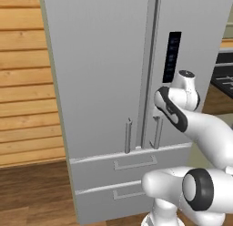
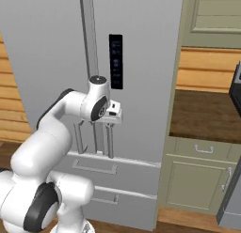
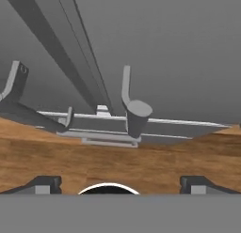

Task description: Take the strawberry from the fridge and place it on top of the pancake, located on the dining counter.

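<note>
**Strawberry not yet reached: fridge doors shut**

Strawberry, as I judge it, must be somewhere behind the doors of the fridge [image 1: 104,74]; none of my views shows it, so I cannot say which shelf it sits on. Both upper doors are closed, and the two drawers [image 1: 132,163] below them are closed too.

My gripper [image 2: 113,115] is up against the front of the fridge, at the upper end of the right door's handle [image 2: 110,140], just beside the seam between the doors. From the hand view I look down along the door face at both bar handles, the right handle's end [image 3: 135,115] nearest to me, with the wooden floor [image 3: 117,157] beyond. My fingertips [image 3: 44,184] stand spread wide, one at each side of the view, with nothing between them. I hold nothing, and whether a finger already touches the handle I cannot tell.

So I judge the task to be at its very start. Nothing is done beyond being positioned at the fridge. Still ahead: get hold of a handle, swing the door open, find and pick up the fruit, carry it to the dining counter and set it on the pancake. Neither of those two is in sight from here.
</note>
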